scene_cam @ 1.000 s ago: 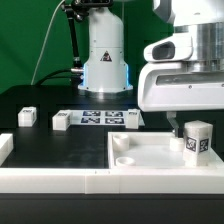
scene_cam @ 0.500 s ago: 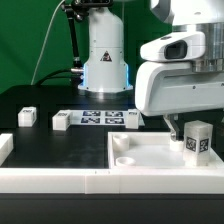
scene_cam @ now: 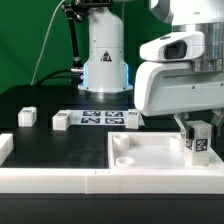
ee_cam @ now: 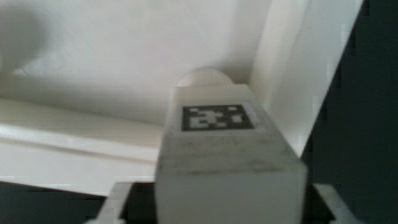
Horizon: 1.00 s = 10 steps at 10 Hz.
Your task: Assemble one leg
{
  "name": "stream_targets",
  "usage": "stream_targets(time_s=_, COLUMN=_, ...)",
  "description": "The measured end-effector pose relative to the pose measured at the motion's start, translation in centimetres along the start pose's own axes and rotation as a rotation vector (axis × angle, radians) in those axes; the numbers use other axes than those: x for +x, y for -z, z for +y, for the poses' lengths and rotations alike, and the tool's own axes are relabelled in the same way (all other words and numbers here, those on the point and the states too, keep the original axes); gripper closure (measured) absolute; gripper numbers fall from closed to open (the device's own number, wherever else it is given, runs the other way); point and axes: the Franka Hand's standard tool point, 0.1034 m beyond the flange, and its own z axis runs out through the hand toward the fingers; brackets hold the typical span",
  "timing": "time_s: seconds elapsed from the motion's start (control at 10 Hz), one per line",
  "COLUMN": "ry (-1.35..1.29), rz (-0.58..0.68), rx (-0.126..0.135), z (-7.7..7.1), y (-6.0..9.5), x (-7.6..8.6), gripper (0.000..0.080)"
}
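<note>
- A low white rail runs along the front of the black table at the exterior view's left, with a raised end block at its far left.
- Two loose legs lie on the table behind the rail: a first spare leg at the exterior view's left and a second spare leg just to its right. They lie apart from each other. Each shows a dark tag.
- The marker board lies flat on the table, right of the second spare leg. A third spare leg sits at its right end.
- The robot base stands behind the marker board, against a green backdrop.
- The large white panel lies at the front, toward the exterior view's right. Two round corner sockets are visible near its left corners.
- The gripper hangs below the white wrist housing over the right part of the panel.
- The gripper is clenched on the leg, grasping its upper part; a finger shows beside the leg in the wrist view.
- The leg stands upright at the panel's right side, with its tag facing the exterior camera.
- The leg's lower end touches the panel.
- In the wrist view, the leg fills the centre and its tag faces the camera. The panel lies beyond it, with a raised edge alongside.
</note>
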Motion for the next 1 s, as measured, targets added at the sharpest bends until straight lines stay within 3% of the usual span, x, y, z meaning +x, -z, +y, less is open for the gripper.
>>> stream_targets(time_s=0.2, ry=-0.057, rz=0.001, rx=0.001, z=0.04, y=-0.01, x=0.00, gripper=0.0509)
stream_targets(time_s=0.5, ry=-0.420, rz=0.023, rx=0.001, z=0.39, y=0.00, x=-0.11, gripper=0.0508)
stream_targets(time_s=1.0, ry=-1.027, rz=0.017, rx=0.028, z=1.00, y=0.00, x=-0.21, gripper=0.0508)
